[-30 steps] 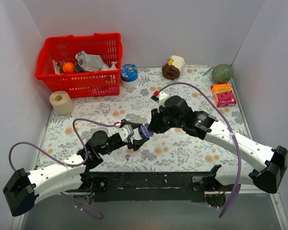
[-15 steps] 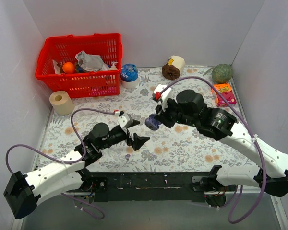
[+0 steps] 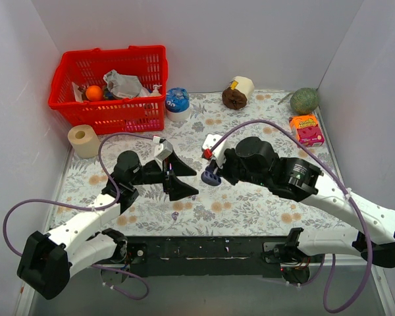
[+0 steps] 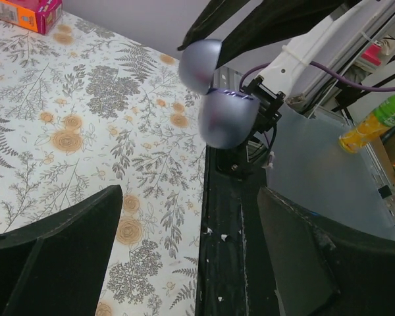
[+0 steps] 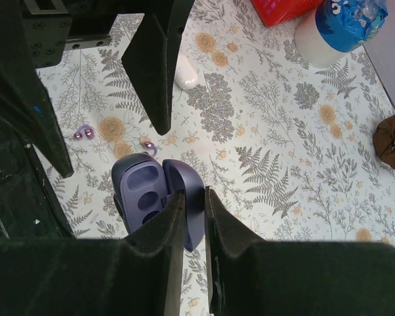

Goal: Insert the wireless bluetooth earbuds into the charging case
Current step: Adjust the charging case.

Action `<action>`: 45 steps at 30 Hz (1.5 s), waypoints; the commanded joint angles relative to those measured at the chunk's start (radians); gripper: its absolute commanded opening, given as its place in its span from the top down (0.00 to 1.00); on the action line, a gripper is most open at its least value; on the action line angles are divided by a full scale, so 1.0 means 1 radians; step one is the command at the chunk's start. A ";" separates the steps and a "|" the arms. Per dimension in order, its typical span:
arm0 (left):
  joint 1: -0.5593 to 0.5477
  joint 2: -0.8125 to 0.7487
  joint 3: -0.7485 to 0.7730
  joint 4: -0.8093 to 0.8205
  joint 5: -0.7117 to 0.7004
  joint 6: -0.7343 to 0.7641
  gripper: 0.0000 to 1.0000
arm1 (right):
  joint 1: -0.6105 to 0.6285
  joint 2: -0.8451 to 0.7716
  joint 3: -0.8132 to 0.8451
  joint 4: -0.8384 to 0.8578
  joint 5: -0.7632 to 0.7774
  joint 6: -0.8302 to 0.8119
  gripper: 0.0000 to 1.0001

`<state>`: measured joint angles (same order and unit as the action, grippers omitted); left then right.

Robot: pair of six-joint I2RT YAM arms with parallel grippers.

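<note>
Pinched in near-closed right claw (image 5: 192, 195), aloft: open purple case (image 5: 145, 191), both wells empty. On table (image 5: 270, 105) below: two earbuds (image 5: 84, 132), loose. Spread wide, holding nothing: left claw (image 4: 189, 194)

Top view: set high behind the arms (image 3: 329, 197), looking down and forward over the whole flowered table (image 3: 270, 112) as far as the red basket (image 3: 112, 52) by the back wall, from well off. Left wrist view: low and close between its own dark fingers (image 4: 52, 257), turned sideways over the table toward the black near edge (image 4: 227, 250), meeting the open purple case (image 4: 227, 122) held up in mid-air. Right wrist view: close above, aimed slantwise down past its own fingers (image 5: 164, 243) onto that same case (image 5: 151, 191), shared, along with the table, by all three views.
</note>
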<state>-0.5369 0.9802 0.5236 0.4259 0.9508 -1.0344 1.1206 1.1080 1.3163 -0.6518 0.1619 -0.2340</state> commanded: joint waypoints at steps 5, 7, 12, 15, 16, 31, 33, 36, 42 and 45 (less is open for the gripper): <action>-0.018 -0.031 0.053 0.019 0.008 0.016 0.16 | 0.041 0.079 0.037 0.067 0.070 0.028 0.99; -0.026 -0.037 0.053 0.014 -0.020 0.042 0.18 | 0.047 0.090 0.041 0.079 0.067 0.036 0.99; -0.040 -0.044 0.052 -0.022 -0.052 0.097 0.25 | 0.048 0.118 0.061 0.099 0.042 0.062 0.99; -0.044 -0.048 0.044 -0.027 -0.060 0.117 0.32 | 0.048 0.127 0.064 0.110 0.028 0.068 0.99; -0.049 -0.049 0.041 -0.027 -0.058 0.117 0.33 | 0.048 0.128 0.064 0.113 0.022 0.070 0.99; -0.087 -0.025 0.046 -0.029 -0.084 0.145 0.64 | 0.064 0.139 0.084 0.112 0.011 0.085 0.99; -0.092 -0.028 0.046 -0.026 -0.090 0.145 0.69 | 0.068 0.139 0.083 0.110 0.013 0.087 0.99; -0.095 -0.031 0.042 -0.024 -0.098 0.145 0.85 | 0.073 0.136 0.078 0.112 0.016 0.090 0.99; -0.095 -0.046 0.032 -0.019 -0.122 0.149 1.00 | 0.077 0.133 0.075 0.109 0.024 0.091 0.99; -0.097 -0.052 0.024 -0.019 -0.133 0.151 1.00 | 0.079 0.131 0.075 0.115 0.040 0.111 0.99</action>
<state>-0.6281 0.9573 0.5468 0.3992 0.8654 -0.9047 1.1824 1.2514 1.3540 -0.5884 0.2043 -0.1600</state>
